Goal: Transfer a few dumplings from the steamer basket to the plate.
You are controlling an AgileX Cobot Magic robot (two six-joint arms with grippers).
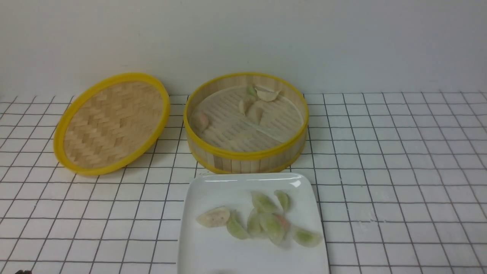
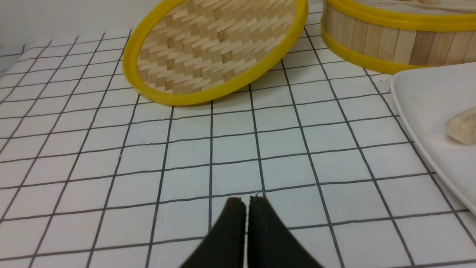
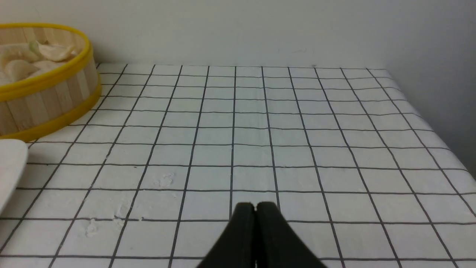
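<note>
Both end effectors [image 2: 247,199] [image 3: 255,204] partly cropped; plate [image 1: 251,253] cut off.

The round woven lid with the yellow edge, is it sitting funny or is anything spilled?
The round woven bamboo lid with a yellow rim looks tilted, not flat: its far side is raised off the white gridded table. I see nothing spilled.

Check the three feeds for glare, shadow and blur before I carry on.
Front view: bright glare on the far rim of the white square plate, soft shadow under the raised edge of the woven lid, dumplings slightly soft. Left wrist view: gripper dark, with little surface detail. Right wrist view: gripper equally dark, grid lines mostly crisp.
</note>
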